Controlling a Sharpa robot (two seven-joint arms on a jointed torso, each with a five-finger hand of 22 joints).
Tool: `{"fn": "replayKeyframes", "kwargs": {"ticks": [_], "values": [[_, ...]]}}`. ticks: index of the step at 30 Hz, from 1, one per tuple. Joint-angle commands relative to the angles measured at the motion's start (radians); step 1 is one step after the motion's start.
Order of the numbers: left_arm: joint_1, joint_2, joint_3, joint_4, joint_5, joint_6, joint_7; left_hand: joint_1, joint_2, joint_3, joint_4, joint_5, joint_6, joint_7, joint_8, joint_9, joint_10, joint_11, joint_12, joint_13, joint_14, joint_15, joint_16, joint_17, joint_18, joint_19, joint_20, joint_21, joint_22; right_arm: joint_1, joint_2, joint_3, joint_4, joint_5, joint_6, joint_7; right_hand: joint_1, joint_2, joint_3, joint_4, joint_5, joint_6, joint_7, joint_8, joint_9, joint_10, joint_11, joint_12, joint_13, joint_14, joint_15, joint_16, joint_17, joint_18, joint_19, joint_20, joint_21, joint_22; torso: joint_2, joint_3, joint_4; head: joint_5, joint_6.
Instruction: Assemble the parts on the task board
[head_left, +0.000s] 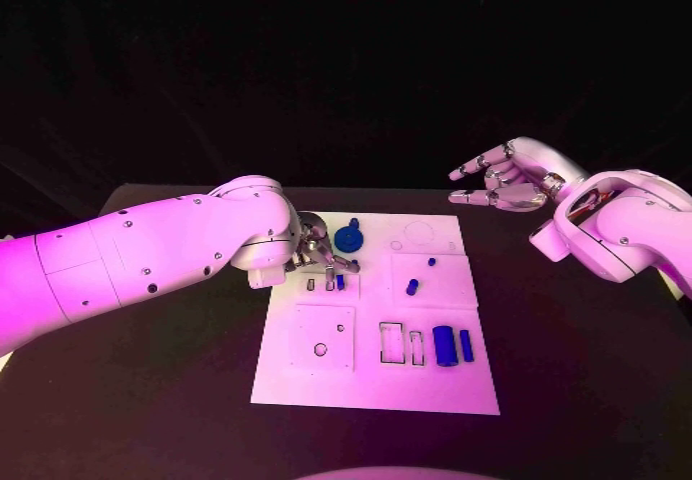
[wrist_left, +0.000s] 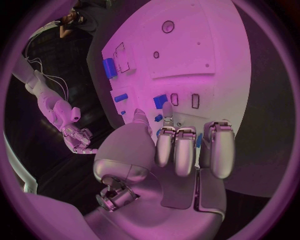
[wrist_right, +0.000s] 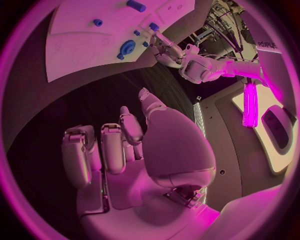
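The white task board (head_left: 310, 380) lies in the middle of the black table. My left hand (head_left: 320, 256) hangs over its far left part, fingers pointing down at a row of small slots. One slot holds a blue piece (head_left: 340, 283), which lies just past the fingertips (wrist_left: 167, 107) in the left wrist view (wrist_left: 160, 101). A round blue part (head_left: 349, 238) sits right beside this hand. I see nothing held in it. My right hand (head_left: 508, 180) is raised beyond the board's far right corner, its fingers apart and holding nothing (wrist_right: 134, 150).
Two small blue pegs (head_left: 431, 262) (head_left: 413, 287) stand on the board's right half. A blue cylinder (head_left: 444, 346) and a blue bar (head_left: 466, 345) lie beside outlined rectangular slots (head_left: 392, 342) near the front right. A square plate with a hole (head_left: 320, 349) sits at the front left.
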Motion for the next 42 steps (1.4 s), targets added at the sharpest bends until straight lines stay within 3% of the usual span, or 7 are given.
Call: {"fn": "replayKeyframes", "kwargs": {"ticks": [1,18,24,34,42], "values": [[0.002,0.006,0.000,-0.001,-0.012,0.052,-0.124,0.008,-0.001,-0.001,0.008,0.004,0.000,-0.008,0.005,0.003,0.027,-0.008,-0.005,0.154,0.103,-0.008,0.003,0.263,-0.005,0.059,-0.007,0.000,0.132,0.000,0.002,0.000,-0.001,-0.002,0.010,-0.002,0.008,0.001,-0.007,0.001,0.006,0.001,-0.001,0.001,0.002,-0.010,0.000,-0.003,0.010,0.060,0.004,-0.005,0.065,0.003,0.055,0.005,-0.006,0.199,0.001,-0.0001,0.0007,-0.001,0.000],[0.001,0.029,-0.003,-0.018,-0.017,0.080,-0.128,0.064,0.014,0.057,-0.012,0.013,-0.027,-0.016,0.045,0.055,0.027,-0.016,-0.007,0.153,0.103,-0.016,0.003,0.263,-0.006,0.060,-0.015,0.000,0.134,0.000,0.007,0.000,-0.004,-0.003,0.016,-0.002,0.007,0.001,-0.008,0.002,0.008,0.001,-0.001,0.001,0.002,-0.011,0.000,-0.004,0.009,0.059,0.004,-0.007,0.062,0.003,0.054,0.005,-0.007,0.197,0.000,0.0000,0.0003,0.001,-0.007],[0.001,0.032,-0.004,-0.025,-0.017,0.096,-0.130,0.075,0.002,0.100,-0.014,0.013,-0.036,-0.017,0.050,0.068,0.027,-0.018,-0.008,0.153,0.103,-0.018,0.003,0.263,-0.006,0.060,-0.018,-0.001,0.134,0.000,0.007,0.000,-0.004,-0.003,0.019,-0.003,0.007,0.001,-0.010,0.002,0.009,0.001,-0.001,0.001,0.002,-0.012,0.000,-0.007,0.007,0.059,0.004,-0.008,0.061,0.003,0.053,0.005,-0.008,0.195,0.000,0.0002,0.0007,0.002,-0.010],[0.000,0.044,-0.005,-0.042,-0.018,0.103,-0.132,0.074,-0.005,0.125,-0.012,0.013,-0.038,-0.018,0.054,0.075,0.026,-0.018,-0.008,0.153,0.103,-0.018,0.003,0.263,-0.006,0.060,-0.018,-0.001,0.134,0.000,0.009,0.000,-0.002,-0.003,0.026,-0.005,0.006,0.001,-0.010,0.003,0.010,0.001,-0.001,0.001,0.002,-0.012,0.000,-0.007,0.007,0.059,0.004,-0.009,0.060,0.003,0.053,0.005,-0.008,0.195,0.001,-0.0007,-0.0016,0.003,-0.012],[0.000,0.053,-0.005,-0.054,-0.021,0.107,-0.133,0.073,-0.009,0.134,-0.010,0.013,-0.038,-0.018,0.055,0.078,0.027,-0.019,-0.008,0.154,0.103,-0.019,0.003,0.263,-0.006,0.060,-0.018,-0.001,0.135,0.000,0.010,0.000,0.000,-0.002,0.031,-0.007,0.006,0.001,-0.010,0.003,0.010,0.001,-0.001,0.001,0.002,-0.012,0.000,-0.007,0.007,0.059,0.004,-0.009,0.060,0.003,0.053,0.005,-0.008,0.195,0.001,-0.0004,0.0005,0.004,-0.017]]}}
